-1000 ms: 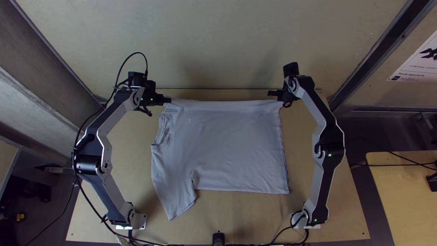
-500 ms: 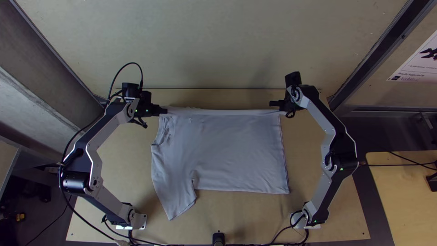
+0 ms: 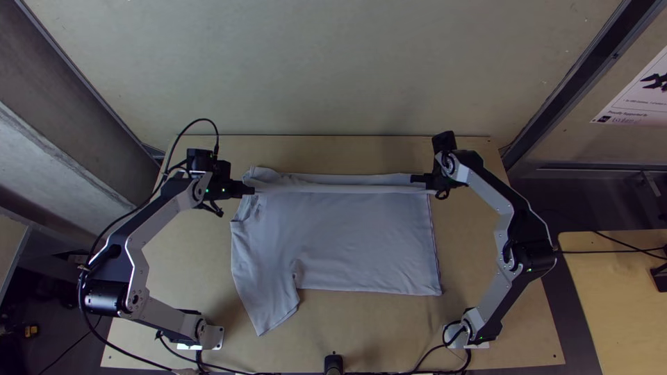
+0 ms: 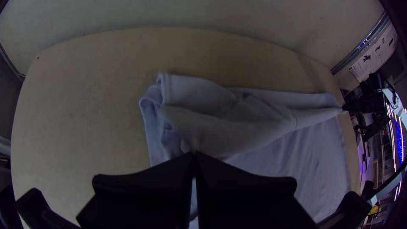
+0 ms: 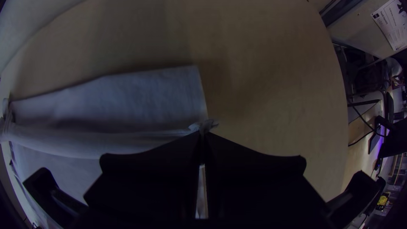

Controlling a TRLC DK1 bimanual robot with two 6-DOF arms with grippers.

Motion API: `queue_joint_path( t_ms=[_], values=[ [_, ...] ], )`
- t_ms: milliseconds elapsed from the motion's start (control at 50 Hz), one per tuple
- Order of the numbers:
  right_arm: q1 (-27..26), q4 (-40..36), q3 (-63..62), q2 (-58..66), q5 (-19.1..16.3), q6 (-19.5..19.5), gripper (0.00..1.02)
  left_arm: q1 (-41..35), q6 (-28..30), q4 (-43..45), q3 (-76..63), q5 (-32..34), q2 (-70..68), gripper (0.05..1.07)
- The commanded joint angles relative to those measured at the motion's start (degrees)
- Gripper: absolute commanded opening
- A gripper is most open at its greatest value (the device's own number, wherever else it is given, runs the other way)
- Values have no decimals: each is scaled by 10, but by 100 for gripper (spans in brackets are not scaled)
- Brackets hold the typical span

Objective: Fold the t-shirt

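The pale grey t-shirt (image 3: 347, 236) lies on the table, a sleeve pointing toward the near edge at left; its far part is lifted in a taut ridge between the grippers and turned over toward the near side. My left gripper (image 3: 251, 189) holds that ridge's left end near the collar, and my right gripper (image 3: 415, 179) its right end by the hem. In the left wrist view the fingers of my left gripper (image 4: 194, 154) are closed on the shirt (image 4: 237, 131). In the right wrist view my right gripper (image 5: 202, 133) pinches a small gathered bit of shirt (image 5: 148, 101).
Bare wooden table (image 3: 361, 333) runs along the near side, with cables and a black post (image 3: 333, 363) at its near edge. A wall (image 3: 333, 69) rises behind the far edge. Another light table (image 3: 618, 298) stands at the right.
Both grippers have come nearer down the picture with the shirt's far edge, laying it over the body. A strip of shirt now shows beyond the held ridge.
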Motion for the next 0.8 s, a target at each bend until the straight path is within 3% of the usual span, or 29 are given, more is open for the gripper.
queue_joint_path(
  t_ms=[0, 500, 600, 660, 740, 780],
  values=[
    [-6, 13, -33, -18, 9, -5, 2, -7, -4, 20, -45, -2, -14, 8],
    [-11, 54, -91, -14, 8, -5, 2, -9, -15, 111, -71, -30, 67, 10],
    [-16, 55, -87, -11, 8, -4, 6, -3, -22, 112, -69, -35, 73, 43],
    [-19, 55, -86, -15, 8, -3, 20, 0, -25, 110, -62, -41, 72, 53],
    [-21, 54, -86, -30, 8, -1, 41, 5, -31, 95, -50, -41, 59, 76],
    [-21, 54, -86, -39, 8, -1, 45, 8, -31, 73, -36, -41, 54, 87]
  ],
)
